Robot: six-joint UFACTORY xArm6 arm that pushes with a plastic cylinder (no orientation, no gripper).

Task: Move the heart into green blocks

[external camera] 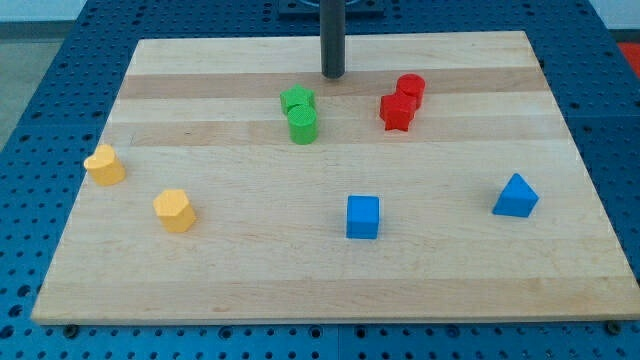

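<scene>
Eight blocks sit on the wooden board (330,290), largest thing in view, with blue pegboard table (30,60) around it. No gripper here to be wide or narrow, just a bare rod holding nothing. My tip (333,76) rests on the board near 12 o'clock, just up and to the view's right of the green pair.

Green star block (297,99) and green cylinder (303,125) touch each other, about 7 o'clock from my tip, close. Red cylinder (411,88) and red star block (396,113) touch too, at 4 o'clock from my tip, near.

Yellow heart (104,165) is the task's thing: far out at the view's left edge, roughly 8 o'clock from my tip, well apart, and at 8 to 9 o'clock from the greens. Key relation: heart lies beyond the greens from me, so I judge I must circle to its far left side and push toward 2 to 3 o'clock.

Yellow hexagon block (174,210) sits near the heart at its 4 o'clock, below the push line. Blue cube (363,217) and blue triangular block (515,196) are off the route
</scene>
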